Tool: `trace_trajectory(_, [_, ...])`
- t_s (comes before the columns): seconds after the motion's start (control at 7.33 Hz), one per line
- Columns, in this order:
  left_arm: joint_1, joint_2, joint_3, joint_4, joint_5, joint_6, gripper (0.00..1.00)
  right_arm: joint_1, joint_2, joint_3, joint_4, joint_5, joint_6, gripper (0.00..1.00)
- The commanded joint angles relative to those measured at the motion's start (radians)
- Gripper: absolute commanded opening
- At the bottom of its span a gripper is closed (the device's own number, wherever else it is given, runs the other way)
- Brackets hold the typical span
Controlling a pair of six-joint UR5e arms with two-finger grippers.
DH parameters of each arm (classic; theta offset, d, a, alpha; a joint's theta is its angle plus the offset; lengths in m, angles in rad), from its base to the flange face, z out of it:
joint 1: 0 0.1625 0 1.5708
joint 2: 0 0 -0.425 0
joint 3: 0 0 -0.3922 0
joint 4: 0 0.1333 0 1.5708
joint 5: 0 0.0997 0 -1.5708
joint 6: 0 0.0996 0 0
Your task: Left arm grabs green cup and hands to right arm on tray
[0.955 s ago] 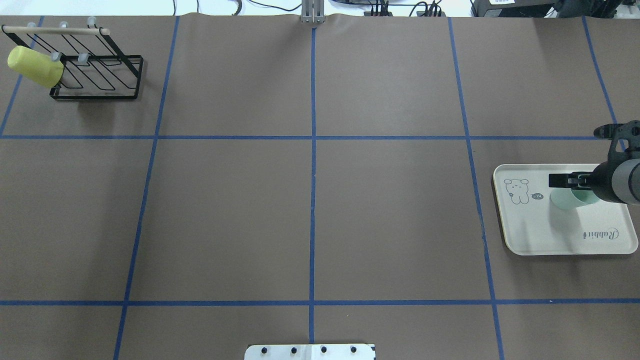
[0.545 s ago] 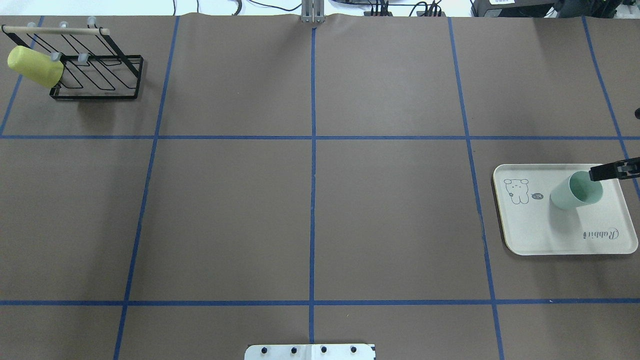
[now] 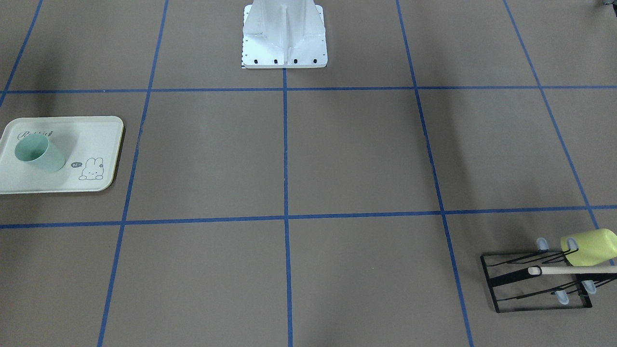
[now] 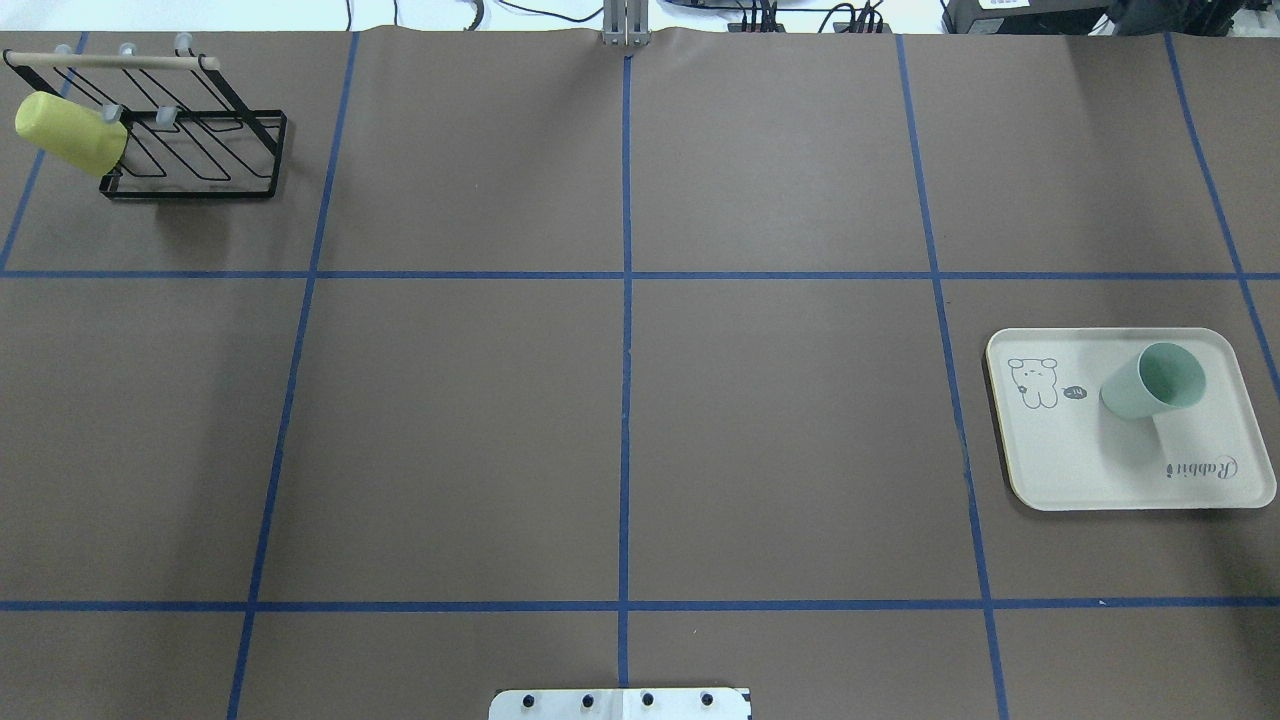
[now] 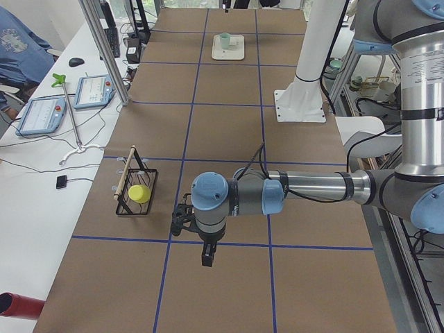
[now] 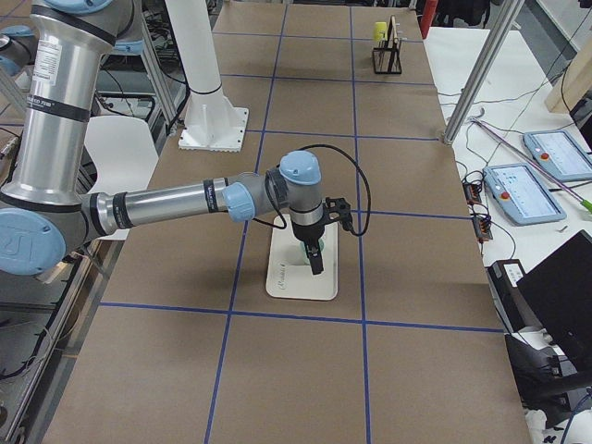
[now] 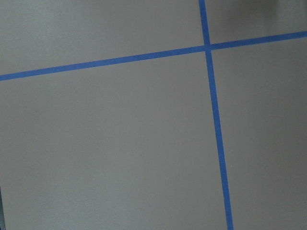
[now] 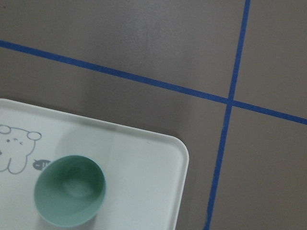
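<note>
The green cup (image 4: 1150,385) stands upright on the cream tray (image 4: 1080,460) at the table's right end, beside the bunny drawing. It also shows in the front view (image 3: 38,153) and from above in the right wrist view (image 8: 69,196). My right gripper (image 6: 316,261) shows in the exterior right view and at the top edge of the exterior left view, raised above the tray; I cannot tell whether it is open or shut. My left gripper (image 5: 207,258) shows only in the exterior left view, pointing down over bare table near the rack; I cannot tell its state. Nothing touches the cup.
A black wire rack (image 4: 190,150) stands at the far left corner with a yellow-green cup (image 4: 68,132) hung on its end. The white robot base (image 3: 284,43) is at the table's near middle edge. Blue tape lines grid the brown table.
The right gripper, at the cup a second ago, has drawn away to the right and left the overhead view. The cup stays upright on the tray.
</note>
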Motion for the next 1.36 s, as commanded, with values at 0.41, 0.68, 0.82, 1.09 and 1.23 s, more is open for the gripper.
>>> trace_trajectory(0.41, [0.023, -0.004, -0.008, -0.002, -0.033, -0.005, 1.00, 0.217, -0.096, -0.105, -0.126, 0.053, -0.295, 1.00])
trace_trajectory(0.68, [0.038, -0.006, -0.011, -0.015, -0.031, -0.006, 1.00, 0.219, -0.098, -0.141, -0.122, 0.059, -0.298, 1.00])
trace_trajectory(0.82, [0.049, -0.006, -0.012, -0.017, -0.031, -0.006, 1.00, 0.219, -0.098, -0.144, -0.122, 0.059, -0.298, 1.00])
trace_trajectory(1.09, [0.049, -0.006, -0.011, -0.023, -0.033, 0.003, 1.00, 0.219, -0.097, -0.145, -0.122, 0.061, -0.294, 1.00])
trace_trajectory(1.23, [0.049, -0.007, -0.009, -0.025, -0.033, 0.004, 1.00, 0.219, -0.097, -0.152, -0.122, 0.061, -0.294, 1.00])
